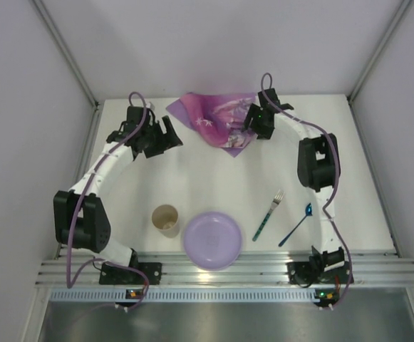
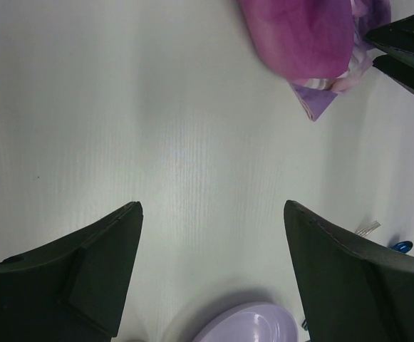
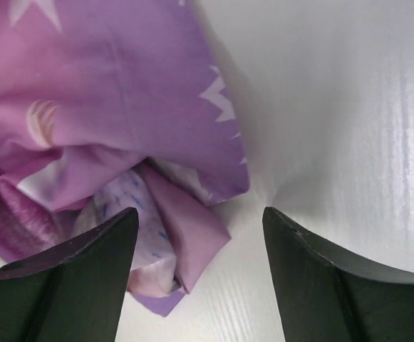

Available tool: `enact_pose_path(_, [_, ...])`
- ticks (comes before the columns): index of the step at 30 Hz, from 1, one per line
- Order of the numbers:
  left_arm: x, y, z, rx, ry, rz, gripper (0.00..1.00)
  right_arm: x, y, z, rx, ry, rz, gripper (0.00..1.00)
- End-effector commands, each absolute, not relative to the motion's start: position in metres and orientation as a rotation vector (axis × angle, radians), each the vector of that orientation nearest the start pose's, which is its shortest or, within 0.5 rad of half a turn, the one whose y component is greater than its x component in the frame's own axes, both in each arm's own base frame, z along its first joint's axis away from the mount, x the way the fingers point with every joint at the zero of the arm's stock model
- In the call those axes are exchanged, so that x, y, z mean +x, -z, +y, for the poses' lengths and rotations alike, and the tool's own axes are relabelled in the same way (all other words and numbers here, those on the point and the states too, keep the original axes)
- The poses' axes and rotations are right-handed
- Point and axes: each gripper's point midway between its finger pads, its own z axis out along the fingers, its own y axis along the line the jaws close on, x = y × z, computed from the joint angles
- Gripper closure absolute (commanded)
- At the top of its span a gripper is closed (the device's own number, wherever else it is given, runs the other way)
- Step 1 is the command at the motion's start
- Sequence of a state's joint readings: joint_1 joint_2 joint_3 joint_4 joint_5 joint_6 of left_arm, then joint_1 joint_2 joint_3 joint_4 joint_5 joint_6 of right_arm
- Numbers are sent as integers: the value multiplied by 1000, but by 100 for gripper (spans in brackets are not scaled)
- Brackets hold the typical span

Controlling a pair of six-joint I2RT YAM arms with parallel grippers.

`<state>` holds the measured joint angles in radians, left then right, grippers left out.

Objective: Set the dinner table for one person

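**Top view.** The left arm arcs up from its base with the elbow out toward the left wall. The left claw (image 1: 165, 135) sits over the far-left part of the large flat matte white bench (image 1: 214, 178) and points inward. The right arm runs up the right side, forearm bent inward. The right claw (image 1: 253, 125) is at the edge of the crumpled purple-pink printed cloth placemat (image 1: 214, 114), which lies by the far edge. At the near edge, a tan paper cup (image 1: 166, 219) stands just beside a round lilac plastic plate (image 1: 212, 239). A teal-handled metal fork (image 1: 268, 216) and a blue spoon (image 1: 296, 224) lie to the right, apart from each other. Pale grey walls, aluminium corner posts, and an aluminium rail (image 1: 228, 274) along the front.

**Left wrist view.** The left claw (image 2: 212, 214) has its jaws wide apart with nothing between them, and bare bench (image 2: 157, 128) shows beneath. The placemat (image 2: 299, 35) is at the top and the plate (image 2: 246, 324) rim at the bottom.

**Right wrist view.** The right claw (image 3: 199, 214) has its jaws spread, and the placemat's (image 3: 121, 92) folded corner lies between them. Whether they touch the cloth cannot be told. The bench (image 3: 349, 107) is bare to the right.
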<state>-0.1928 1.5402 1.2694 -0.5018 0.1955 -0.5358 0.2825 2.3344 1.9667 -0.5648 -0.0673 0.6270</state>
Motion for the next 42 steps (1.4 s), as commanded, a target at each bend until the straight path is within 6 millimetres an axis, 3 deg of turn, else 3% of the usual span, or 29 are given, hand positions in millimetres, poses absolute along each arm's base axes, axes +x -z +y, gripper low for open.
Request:
enact_pose_path(1, [386, -177, -136, -281, 599, 2389, 15, 556, -61, 170, 526, -343, 2470, 28])
enact_pose_path(6, [390, -168, -141, -269, 611, 2416, 17, 564, -54, 169, 555, -368, 2446, 29])
enact_pose_path(8, [390, -168, -143, -258, 611, 2425, 17, 567, -42, 170, 585, -380, 2459, 33])
enact_pose_path(12, [390, -164, -152, -219, 614, 2449, 18, 582, -36, 178, 639, -426, 2431, 48])
enact_pose_path(13, [389, -163, -156, -189, 613, 2455, 18, 582, -35, 186, 640, -471, 2441, 57])
enact_pose_path(14, [388, -162, -160, -162, 605, 2463, 18, 582, -29, 187, 643, -470, 2450, 59])
enact_pose_path(17, [387, -159, -191, -26, 593, 2500, 18, 586, -28, 190, 638, -489, 2444, 71])
enact_pose_path(21, [379, -126, -235, 75, 612, 2606, 18, 586, -30, 185, 630, -504, 2453, 100])
enact_pose_path(23, [383, -124, -252, 107, 644, 2607, 18, 585, -41, 178, 635, -501, 2442, 100])
enact_pose_path(25, [382, -107, -270, 159, 651, 2641, 18, 582, -46, 166, 646, -493, 2438, 100])
enact_pose_path(26, [387, -111, -280, 180, 661, 2625, 18, 583, -64, 162, 642, -505, 2405, 100])
enact_pose_path(27, [387, -96, -291, 204, 661, 2650, 18, 579, -60, 150, 655, -487, 2416, 100])
enact_pose_path(28, [388, -90, -297, 217, 664, 2659, 19, 578, -76, 144, 654, -489, 2391, 100])
enact_pose_path(30, [396, -75, -312, 222, 654, 2676, 18, 572, -77, 129, 666, -470, 2392, 100])
enact_pose_path(34, [412, -52, -320, 160, 595, 2693, 18, 558, -88, 109, 671, -454, 2396, 100])
enact_pose_path(38, [426, -38, -328, 134, 613, 2673, 18, 541, -80, 103, 660, -443, 2436, 100])
enact_pose_path(42, [426, -37, -354, 110, 770, 2654, 18, 528, -70, 125, 644, -537, 2484, 100])
